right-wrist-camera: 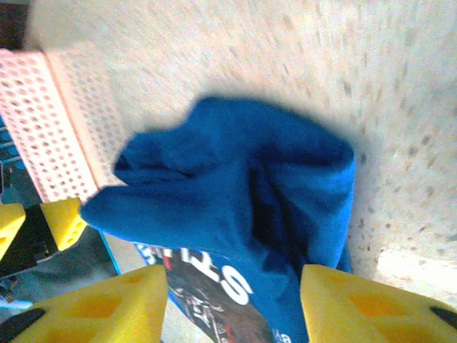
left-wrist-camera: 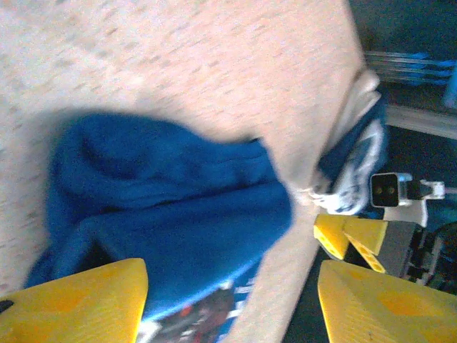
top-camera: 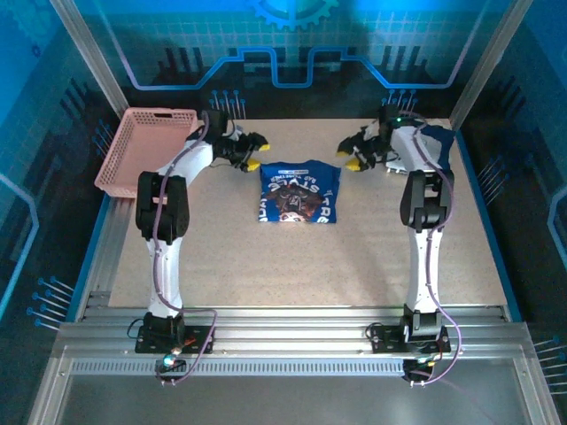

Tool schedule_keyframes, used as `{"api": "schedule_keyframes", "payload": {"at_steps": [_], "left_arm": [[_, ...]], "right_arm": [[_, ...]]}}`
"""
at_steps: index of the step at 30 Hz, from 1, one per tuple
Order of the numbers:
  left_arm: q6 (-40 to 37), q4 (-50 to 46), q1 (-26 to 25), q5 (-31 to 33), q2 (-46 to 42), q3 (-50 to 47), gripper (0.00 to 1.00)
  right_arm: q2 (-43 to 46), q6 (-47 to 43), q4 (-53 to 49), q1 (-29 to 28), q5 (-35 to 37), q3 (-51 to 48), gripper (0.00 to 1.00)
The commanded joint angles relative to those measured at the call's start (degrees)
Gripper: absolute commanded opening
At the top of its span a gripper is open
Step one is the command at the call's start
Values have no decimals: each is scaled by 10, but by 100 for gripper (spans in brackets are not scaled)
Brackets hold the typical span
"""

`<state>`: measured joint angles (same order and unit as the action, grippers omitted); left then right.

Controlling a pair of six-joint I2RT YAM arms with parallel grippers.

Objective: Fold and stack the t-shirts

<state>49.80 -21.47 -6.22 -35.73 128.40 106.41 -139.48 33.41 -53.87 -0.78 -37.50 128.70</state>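
A folded royal-blue t-shirt (top-camera: 299, 192) with a red, white and dark lettered print lies in the middle of the table. My left gripper (top-camera: 252, 152) hovers just off its far left corner. My right gripper (top-camera: 354, 155) hovers off its far right corner. Both stand open, yellow fingers spread wide over the shirt's folded edge, gripping nothing. In the left wrist view the blue cloth (left-wrist-camera: 171, 214) lies below the left gripper (left-wrist-camera: 232, 286). The right wrist view shows the cloth (right-wrist-camera: 243, 193) bunched below the right gripper (right-wrist-camera: 232, 286). A second blue t-shirt (top-camera: 436, 140) lies under the right arm.
A pink lattice basket (top-camera: 144, 149) stands at the back left, beside the left arm, and appears in the right wrist view (right-wrist-camera: 61, 136). Metal frame posts and blue panels ring the table. Bare speckled tabletop (top-camera: 292, 266) stretches in front of the folded shirt.
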Motion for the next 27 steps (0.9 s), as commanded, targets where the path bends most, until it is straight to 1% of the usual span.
{"api": "schedule_keyframes", "payload": {"at_steps": [1, 3, 5, 6, 8, 11, 12, 13, 14, 16, 18, 22, 27], "left_arm": [[33, 46, 12, -19, -48, 46, 69], [30, 52, 16, -19, -78, 41, 71], [3, 26, 20, -18, -104, 36, 75], [-15, 14, 21, -16, -118, 27, 78], [-50, -10, 21, -12, -143, -1, 80], [-72, -18, 18, -21, -164, -64, 78], [-80, -18, 14, -22, -167, -86, 76], [-88, -17, 9, -19, -169, -105, 73], [-91, -15, 5, -18, -168, -118, 67], [-92, 0, -5, -17, -158, -136, 53], [-92, 5, -12, -15, -135, -132, 43], [-95, 4, -24, -11, -73, -88, 38], [-94, -9, -28, 5, 2, -25, 36]], "right_arm": [[58, 3, -17, 22, 8, 59, 55], [103, -16, -31, 29, 21, 41, 57], [148, -43, -37, 30, 34, -5, 59], [174, -62, -33, 28, 41, -42, 63], [229, -97, -16, 17, 59, -123, 69], [290, -126, 29, -1, 86, -254, 75], [301, -131, 42, -8, 90, -287, 76], [308, -134, 55, -16, 98, -320, 79], [312, -138, 66, -23, 107, -341, 80], [306, -147, 82, -41, 125, -371, 80], [286, -154, 85, -55, 141, -377, 80], [250, -160, 103, -80, 161, -370, 81], [189, -161, 90, -101, 179, -318, 81]]}}
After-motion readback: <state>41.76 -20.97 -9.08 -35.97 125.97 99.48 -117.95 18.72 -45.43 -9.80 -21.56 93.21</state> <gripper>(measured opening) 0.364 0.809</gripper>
